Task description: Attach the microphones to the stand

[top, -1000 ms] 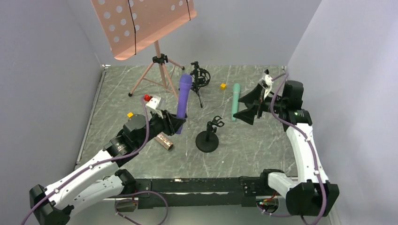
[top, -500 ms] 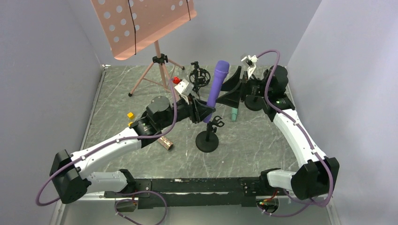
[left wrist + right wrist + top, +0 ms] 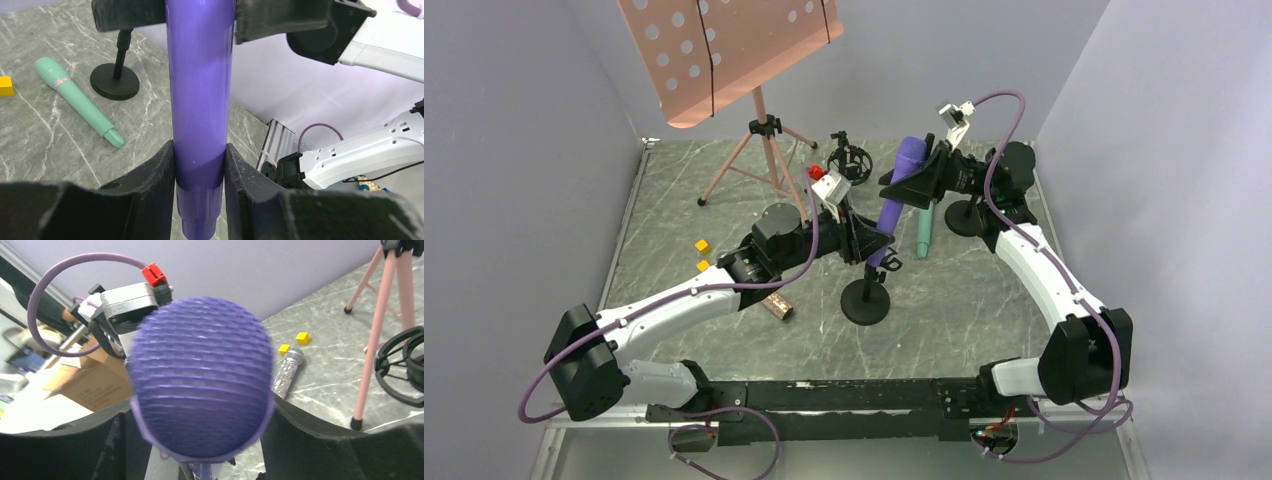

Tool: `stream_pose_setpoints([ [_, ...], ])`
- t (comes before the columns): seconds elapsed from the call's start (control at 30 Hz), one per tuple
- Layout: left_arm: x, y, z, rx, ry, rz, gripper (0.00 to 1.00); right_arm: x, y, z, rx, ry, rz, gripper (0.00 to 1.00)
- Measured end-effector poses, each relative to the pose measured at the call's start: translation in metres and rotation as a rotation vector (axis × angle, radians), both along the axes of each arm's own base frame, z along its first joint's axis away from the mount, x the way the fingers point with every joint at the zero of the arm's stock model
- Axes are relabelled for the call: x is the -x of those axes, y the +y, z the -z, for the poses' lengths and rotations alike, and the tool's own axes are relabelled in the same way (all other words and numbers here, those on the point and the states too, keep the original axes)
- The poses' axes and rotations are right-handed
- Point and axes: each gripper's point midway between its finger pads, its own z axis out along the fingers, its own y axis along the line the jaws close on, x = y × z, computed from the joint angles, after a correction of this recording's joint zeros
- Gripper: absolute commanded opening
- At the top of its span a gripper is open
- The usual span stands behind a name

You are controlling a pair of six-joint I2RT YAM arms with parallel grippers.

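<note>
The purple microphone (image 3: 894,210) stands tilted over the small black stand (image 3: 865,300), its tail close to the stand's clip (image 3: 886,262). My left gripper (image 3: 877,247) is shut on its lower handle (image 3: 200,75). My right gripper (image 3: 911,185) comes in from the right, and its fingers are closing around the mesh head (image 3: 200,380). The mint-green microphone (image 3: 924,225) lies on the table behind the right gripper. The glittery bronze microphone (image 3: 774,305) lies beside my left forearm.
A second black round-base stand (image 3: 969,215) is at the right rear, partly behind the right arm. A black shock-mount stand (image 3: 851,165) and a pink tripod music stand (image 3: 764,130) are at the back. Two yellow cubes (image 3: 702,245) lie at the left.
My left arm carried the purple microphone from the left to above the black stand. The right arm swung in from the right and its jaws began to close around the microphone's head.
</note>
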Motion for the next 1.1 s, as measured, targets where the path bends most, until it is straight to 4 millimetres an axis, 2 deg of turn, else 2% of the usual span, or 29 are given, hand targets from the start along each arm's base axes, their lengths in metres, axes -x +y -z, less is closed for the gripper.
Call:
stream_pose_setpoints([
  [0.1,0.000,0.000,-0.001,0.004,-0.003,0.000,0.00,-0.005,0.001,0.006,-0.001,0.048,-0.005,0.41],
  [0.2,-0.002,0.001,-0.001,0.004,-0.002,-0.007,0.00,-0.003,0.002,0.007,0.001,0.059,-0.015,0.11],
  [0.23,-0.001,0.000,-0.002,0.008,-0.001,-0.006,0.01,-0.003,0.002,0.007,0.000,0.057,-0.016,0.08],
  [0.33,-0.002,0.000,-0.002,0.006,-0.004,-0.008,0.31,-0.002,0.002,0.006,0.000,0.054,-0.023,0.03],
  [0.4,-0.002,0.001,-0.001,0.004,-0.004,-0.008,0.63,-0.001,0.001,0.006,0.003,0.053,-0.028,0.02],
  [0.47,-0.001,0.001,-0.001,0.000,-0.007,-0.009,0.86,0.001,0.001,0.005,0.006,0.043,-0.038,0.01],
  [0.53,0.001,0.005,-0.001,-0.016,-0.020,-0.010,0.99,0.001,0.000,0.003,0.012,0.029,-0.041,0.01],
  [0.63,0.010,0.020,-0.002,-0.032,-0.052,-0.014,0.99,-0.001,-0.003,0.003,0.039,-0.026,-0.031,0.01],
  [0.8,0.028,0.065,0.008,-0.092,-0.125,-0.030,0.99,-0.008,-0.008,0.002,0.141,-0.177,0.036,0.02],
  [0.9,0.034,0.088,0.029,-0.156,-0.147,-0.044,0.99,-0.005,-0.012,0.005,0.206,-0.278,0.051,0.03],
  [1.1,0.046,0.108,0.091,-0.280,-0.098,-0.031,0.99,0.006,-0.003,0.017,0.288,-0.377,-0.006,0.03],
])
